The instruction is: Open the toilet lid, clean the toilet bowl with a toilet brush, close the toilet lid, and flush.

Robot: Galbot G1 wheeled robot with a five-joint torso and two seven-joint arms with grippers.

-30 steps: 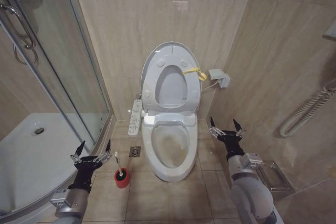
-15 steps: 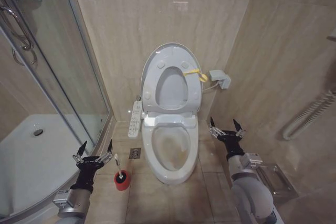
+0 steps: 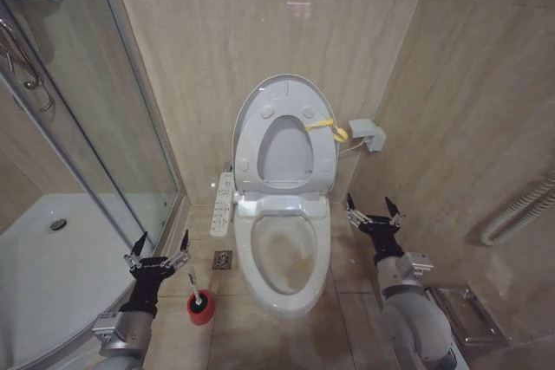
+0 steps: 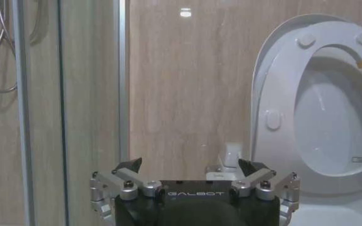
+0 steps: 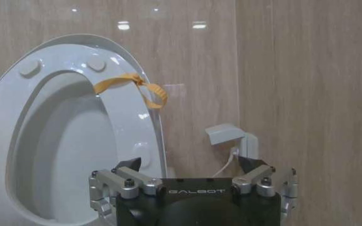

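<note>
- Reaching for the toilet brush [image 3: 195, 288] is the step in hand: the left gripper [image 3: 157, 254], fingers spread open, hovers just above and beside it and should close on the thin handle.
- Red cup holder [image 3: 201, 308] on the floor holds the brush upright.
- Toilet lid [image 3: 286, 132] stands raised; toilet bowl [image 3: 282, 253] shows brown stains.
- Right gripper [image 3: 374, 213] waits open beside the bowl.

Toilet brush [image 3: 196, 290] bristle head sits hidden inside its red holder [image 3: 201, 309]

Even warm light, tile glare
</note>
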